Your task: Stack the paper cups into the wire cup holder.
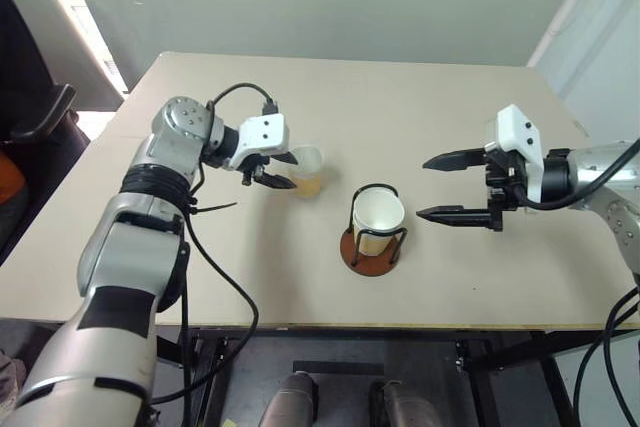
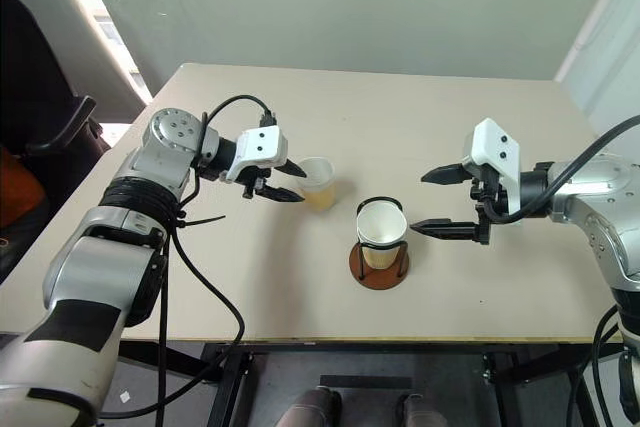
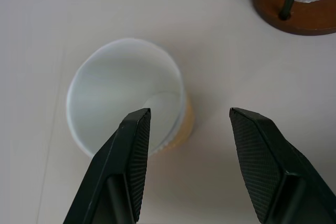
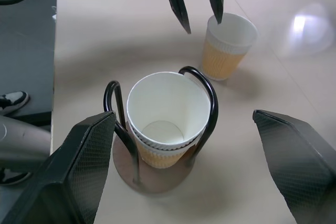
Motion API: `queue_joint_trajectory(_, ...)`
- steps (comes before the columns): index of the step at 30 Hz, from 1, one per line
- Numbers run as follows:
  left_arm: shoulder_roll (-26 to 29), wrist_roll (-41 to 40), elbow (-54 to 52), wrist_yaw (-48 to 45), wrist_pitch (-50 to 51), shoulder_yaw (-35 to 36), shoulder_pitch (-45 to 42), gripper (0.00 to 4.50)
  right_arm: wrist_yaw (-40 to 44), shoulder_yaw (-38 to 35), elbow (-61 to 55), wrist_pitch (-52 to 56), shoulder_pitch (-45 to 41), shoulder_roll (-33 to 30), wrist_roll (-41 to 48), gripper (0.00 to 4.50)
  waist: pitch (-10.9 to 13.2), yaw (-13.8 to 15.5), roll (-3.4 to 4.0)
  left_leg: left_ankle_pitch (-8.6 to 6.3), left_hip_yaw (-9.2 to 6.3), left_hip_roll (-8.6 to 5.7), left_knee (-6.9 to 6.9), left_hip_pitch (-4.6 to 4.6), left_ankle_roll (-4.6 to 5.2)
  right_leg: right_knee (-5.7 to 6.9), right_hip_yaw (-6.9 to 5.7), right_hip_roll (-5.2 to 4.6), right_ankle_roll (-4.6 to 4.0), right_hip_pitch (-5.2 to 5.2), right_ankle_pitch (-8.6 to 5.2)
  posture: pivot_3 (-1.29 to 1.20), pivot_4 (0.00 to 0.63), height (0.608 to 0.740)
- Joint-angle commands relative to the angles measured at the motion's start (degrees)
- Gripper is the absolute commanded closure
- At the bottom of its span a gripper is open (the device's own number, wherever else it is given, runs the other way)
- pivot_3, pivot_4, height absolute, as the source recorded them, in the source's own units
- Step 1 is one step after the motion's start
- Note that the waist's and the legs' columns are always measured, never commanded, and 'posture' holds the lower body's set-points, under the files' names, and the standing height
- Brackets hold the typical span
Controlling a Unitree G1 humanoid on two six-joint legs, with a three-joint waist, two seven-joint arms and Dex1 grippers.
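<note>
One paper cup (image 1: 308,175) stands upright and alone on the table, left of the wire cup holder (image 1: 372,255). My left gripper (image 1: 293,172) hangs open just above this cup. One finger (image 3: 131,150) is over the cup's mouth and the other finger (image 3: 262,156) is outside its wall. I cannot tell whether either touches the cup. Another paper cup (image 1: 378,212) sits upright inside the holder's black wire loops (image 4: 202,77); a second rim seems nested under it. To the right of the holder my right gripper (image 1: 422,188) is wide open, holds nothing, and points at the holder.
The beige table (image 1: 400,97) has its front edge close below the holder. A dark chair (image 1: 30,117) stands beyond the table's left edge. Cables trail from both arms.
</note>
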Motion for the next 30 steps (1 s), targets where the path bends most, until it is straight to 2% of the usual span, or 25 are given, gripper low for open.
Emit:
queue_joint_trajectory(1,-0.89,0.52,-0.13,0.47,-0.72,0.0,-1.8,2.11,-1.11,-2.95,-2.78,0.53,0.32,-1.02,1.06,0.15,0.0,-0.04,0.0,0.0,0.0,0.0,0.0,0.01,0.0,0.0,0.0,0.0,0.0,0.0,0.0,0.0,0.15,0.74)
queue_joint_trajectory(3,-1.35,0.88,0.19,0.39,-0.81,-0.24,-1.68,2.55,-1.51,-3.37,-3.51,0.87,1.02,-1.22,1.33,0.15,0.0,-0.07,0.0,0.01,0.01,0.01,0.0,0.01,-0.02,0.0,0.0,0.01,0.01,0.0,0.01,0.0,0.15,0.74)
queue_joint_trajectory(8,-1.37,1.17,0.81,-0.28,-0.84,-0.12,-1.87,4.32,-2.34,-4.46,-4.45,1.53,2.26,-1.86,1.83,0.15,0.0,-0.09,0.0,0.02,0.02,0.01,0.0,0.01,-0.02,-0.01,0.01,0.01,0.02,0.0,0.01,0.0,0.15,0.74)
queue_joint_trajectory(9,-1.24,1.31,0.96,-0.05,-0.92,-0.15,-1.9,4.49,-2.42,-4.58,-4.5,1.54,2.4,-1.89,1.88,0.15,0.0,-0.09,0.0,0.02,0.02,0.01,0.0,0.01,-0.02,-0.01,0.01,0.01,0.02,0.0,0.01,0.0,0.15,0.74)
queue_joint_trajectory(16,-0.34,1.54,0.75,-0.16,-1.74,0.0,-1.76,4.49,-2.47,-4.59,-3.86,1.16,2.15,-1.92,1.65,0.15,0.0,-0.1,0.0,0.05,0.02,0.01,0.02,0.02,0.01,0.0,0.02,0.01,0.07,0.0,0.04,0.0,0.15,0.74)
queue_joint_trajectory(19,0.38,-2.66,-2.16,-3.99,-0.47,3.05,-3.52,4.49,-1.77,-5.3,-3.11,0.81,1.84,-2.63,1.72,0.15,0.0,-0.1,0.0,0.05,0.03,0.01,0.02,0.02,0.02,0.0,0.02,0.01,0.08,0.0,0.04,0.0,0.15,0.74)
queue_joint_trajectory(20,0.53,-5.62,-4.54,-6.56,1.05,4.88,-4.68,4.49,-1.31,-6.08,-2.73,0.78,1.78,-3.1,2.14,0.15,0.0,-0.08,0.0,0.06,0.03,0.0,0.02,0.0,0.02,-0.01,0.02,0.01,0.08,-0.01,0.04,0.0,0.15,0.74)
queue_joint_trajectory(22,1.63,-16.57,-14.88,-10.91,8.31,6.55,-6.57,4.49,1.06,-8.55,-2.56,0.57,2.98,-5.0,3.75,0.15,0.02,0.06,-0.03,0.07,0.02,0.0,0.03,-0.17,0.04,-0.03,0.0,0.02,0.09,-0.09,0.05,0.0,0.15,0.74)
queue_joint_trajectory(26,7.14,-39.86,-38.32,-12.02,23.4,2.15,-3.74,4.49,3.52,-14.21,-2.2,1.21,4.53,-6.77,8.01,0.15,-0.05,0.19,0.06,0.37,0.09,-0.03,0.12,-0.52,-0.38,-0.16,0.03,0.0,0.22,-0.27,0.02,0.0,0.15,0.74)
queue_joint_trajectory(30,11.47,-49.36,-48.13,-12.02,27.92,-3.03,-0.83,4.49,3.93,-17.3,-2.43,2.36,4.75,-7.29,11.46,0.15,-0.22,-0.03,0.34,0.16,0.76,-0.12,0.04,0.12,-0.22,0.0,0.85,-0.02,0.71,0.03,-0.32,0.0,0.15,0.74)
